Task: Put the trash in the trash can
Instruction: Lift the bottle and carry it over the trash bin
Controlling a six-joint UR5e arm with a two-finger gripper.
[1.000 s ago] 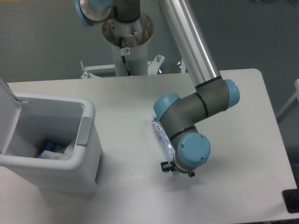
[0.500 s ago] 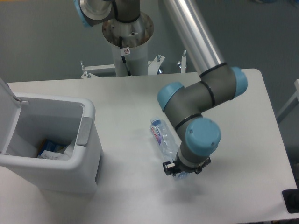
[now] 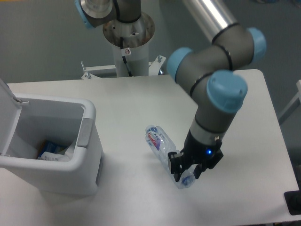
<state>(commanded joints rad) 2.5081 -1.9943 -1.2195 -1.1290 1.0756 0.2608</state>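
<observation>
Gripper [image 3: 187, 175] high over white surface [image 3: 131, 103], black fingers [image 3: 177, 170] clamped round cap end of clear plastic bottle [image 3: 162, 148]. Bottle right of open white trash can [image 3: 89, 136]; crumpled paper [image 3: 66, 153] inside. Arm base [image 3: 128, 28] at back.

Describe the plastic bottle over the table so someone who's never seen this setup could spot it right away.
Start at the large white plastic bin on the table's left, then look right across the white tabletop. The clear plastic bottle with a blue-and-red label is held up in the air there, its cap end between the fingers of the robot's black hand. It is the only see-through thing over the tabletop.
</observation>
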